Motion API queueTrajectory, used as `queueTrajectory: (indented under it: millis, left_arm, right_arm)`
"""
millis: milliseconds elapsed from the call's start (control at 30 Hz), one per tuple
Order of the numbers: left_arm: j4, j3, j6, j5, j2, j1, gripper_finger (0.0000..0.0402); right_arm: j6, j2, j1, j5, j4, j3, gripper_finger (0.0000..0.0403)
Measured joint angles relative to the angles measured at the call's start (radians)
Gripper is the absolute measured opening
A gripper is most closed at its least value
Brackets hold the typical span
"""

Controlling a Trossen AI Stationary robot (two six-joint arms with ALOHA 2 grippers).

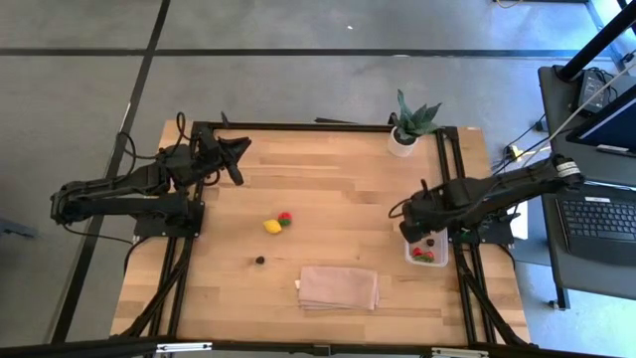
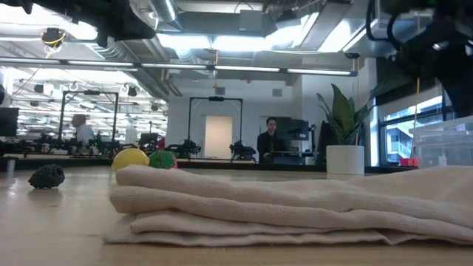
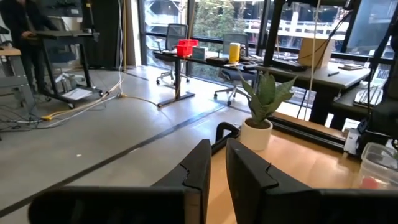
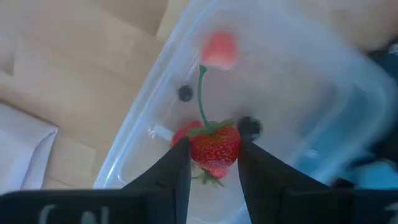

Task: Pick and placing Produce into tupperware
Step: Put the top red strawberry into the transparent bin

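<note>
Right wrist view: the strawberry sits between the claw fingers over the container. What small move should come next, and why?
Probably open the right claw and let the strawberry drop. It is pinched between the fingers directly above the tupperware, where other pieces already lie, so no further travel seems needed. The left claw waits away from the produce.

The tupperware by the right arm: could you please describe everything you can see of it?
The tupperware is a small clear plastic container with rounded corners, lid off, standing upright near the table's right edge, right of the folded cloth. Inside lie red pieces and small dark berries. The right gripper hangs directly over it, shut on a strawberry with a green cap; the fruit is held clear of the bottom.
</note>
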Motion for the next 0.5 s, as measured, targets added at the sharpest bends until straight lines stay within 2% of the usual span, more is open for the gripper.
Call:
queueTrajectory:
  millis: [233, 500]
  left_arm:
    - [0.0, 0.0, -0.006, 0.0, 0.0, 0.0, 0.0054]
    - [0.0, 0.0, -0.041, -0.001, 0.0, 0.0, 0.0063]
  right_arm:
    - [0.002, 0.0, 0.028, -0.032, 0.25, -0.159, 0.0115]
    - [0.001, 0.0, 0.029, -0.033, 0.28, -0.222, 0.012]
